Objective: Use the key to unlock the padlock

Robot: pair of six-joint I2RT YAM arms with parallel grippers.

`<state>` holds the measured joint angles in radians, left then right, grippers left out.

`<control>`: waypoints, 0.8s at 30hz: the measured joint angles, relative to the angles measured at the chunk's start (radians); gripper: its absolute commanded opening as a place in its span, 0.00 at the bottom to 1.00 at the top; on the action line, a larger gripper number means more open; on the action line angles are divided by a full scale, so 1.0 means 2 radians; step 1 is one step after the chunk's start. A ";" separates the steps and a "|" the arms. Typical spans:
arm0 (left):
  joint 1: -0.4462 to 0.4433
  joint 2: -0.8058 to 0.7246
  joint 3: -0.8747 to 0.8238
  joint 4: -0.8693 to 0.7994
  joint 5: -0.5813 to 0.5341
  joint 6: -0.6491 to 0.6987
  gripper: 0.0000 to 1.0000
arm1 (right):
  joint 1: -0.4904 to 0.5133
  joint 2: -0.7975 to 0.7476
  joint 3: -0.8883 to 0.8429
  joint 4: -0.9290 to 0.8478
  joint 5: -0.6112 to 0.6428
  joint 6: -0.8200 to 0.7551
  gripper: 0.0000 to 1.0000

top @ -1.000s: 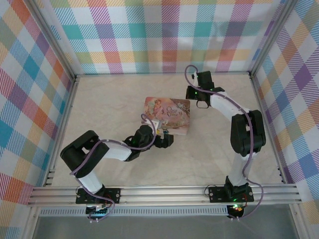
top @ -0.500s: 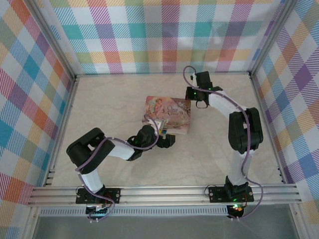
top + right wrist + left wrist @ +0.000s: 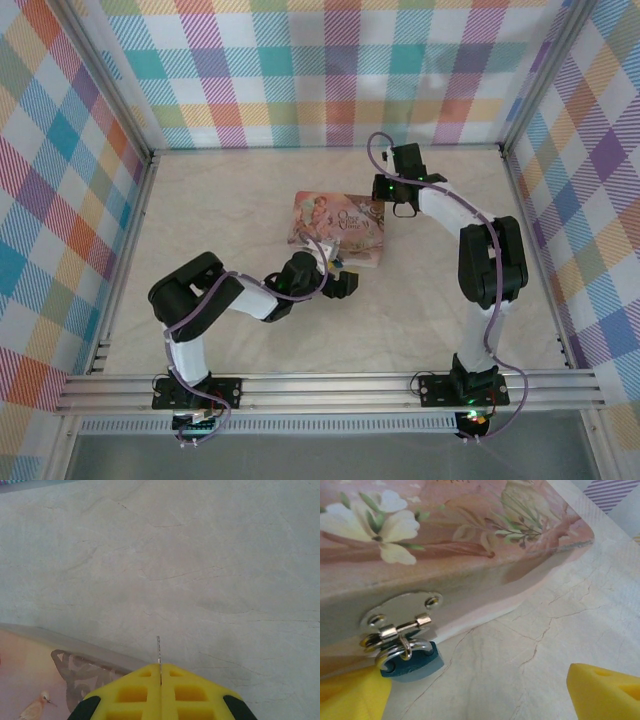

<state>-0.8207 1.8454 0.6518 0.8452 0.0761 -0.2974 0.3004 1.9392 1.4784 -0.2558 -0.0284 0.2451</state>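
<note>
Just ahead of the left gripper (image 3: 477,692), its two yellow fingers (image 3: 605,690) spread wide with nothing between them, hangs the single small teal padlock (image 3: 412,662). It lies far nearer the finger at the left edge of the wrist view than the other, almost touching that finger's upper corner, and its bottom rests on the pale marbled table (image 3: 560,620). Its silver shackle passes through the staple of one hasp (image 3: 400,617), an oval metal plate fixed with two rivets to the front wall of one floral box (image 3: 445,540). That box stretches beyond the fingertips, and its rounded corner stands beyond the open gap, toward the right-hand finger. From above, the box lies between the two arms, with the left claw at its near edge and the right arm at its far right corner. The right gripper (image 3: 160,667) is pressed tight on one key (image 3: 158,652), seen edge-on as a thin metal blade poking out from the seam of its two yellow fingers. Below and to the left of those fingertips shows a corner of the box lid, with bare table ahead.
</note>
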 measured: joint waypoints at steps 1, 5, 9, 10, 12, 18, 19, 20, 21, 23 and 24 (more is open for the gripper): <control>0.000 0.003 0.003 0.002 0.003 0.000 0.85 | 0.000 0.000 0.000 0.000 -0.001 0.000 0.00; 0.000 0.014 0.011 0.016 0.020 -0.001 0.86 | 0.000 0.000 -0.005 0.000 -0.003 0.000 0.00; 0.000 0.018 0.011 0.042 0.035 -0.017 0.91 | 0.000 0.000 -0.009 0.000 -0.003 -0.003 0.00; 0.001 0.019 0.011 0.049 0.037 -0.020 0.91 | 0.000 0.000 -0.009 0.000 -0.003 -0.004 0.00; 0.002 0.019 0.010 0.065 0.043 -0.030 0.92 | 0.000 0.000 -0.010 0.000 -0.003 -0.007 0.00; 0.012 0.020 0.004 0.102 0.056 -0.061 0.90 | 0.000 0.000 -0.013 0.000 -0.004 -0.010 0.00; 0.013 0.020 0.003 0.104 0.058 -0.064 0.90 | 0.000 0.000 -0.014 0.000 -0.005 -0.010 0.00; 0.014 0.020 0.003 0.104 0.059 -0.067 0.89 | 0.000 0.000 -0.014 0.000 -0.005 -0.010 0.00; 0.015 0.020 0.003 0.105 0.061 -0.069 0.88 | 0.000 0.000 -0.015 0.000 -0.005 -0.010 0.00; 0.017 0.022 0.003 0.108 0.065 -0.075 0.88 | 0.000 0.000 -0.016 0.000 -0.005 -0.010 0.00; 0.019 0.024 0.003 0.111 0.068 -0.077 0.88 | 0.000 0.000 -0.016 0.000 -0.005 -0.010 0.00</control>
<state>-0.7834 1.8927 0.6579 1.0676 0.2123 -0.4507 0.3004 1.9392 1.4467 -0.2554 -0.0380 0.2260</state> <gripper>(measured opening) 0.878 0.052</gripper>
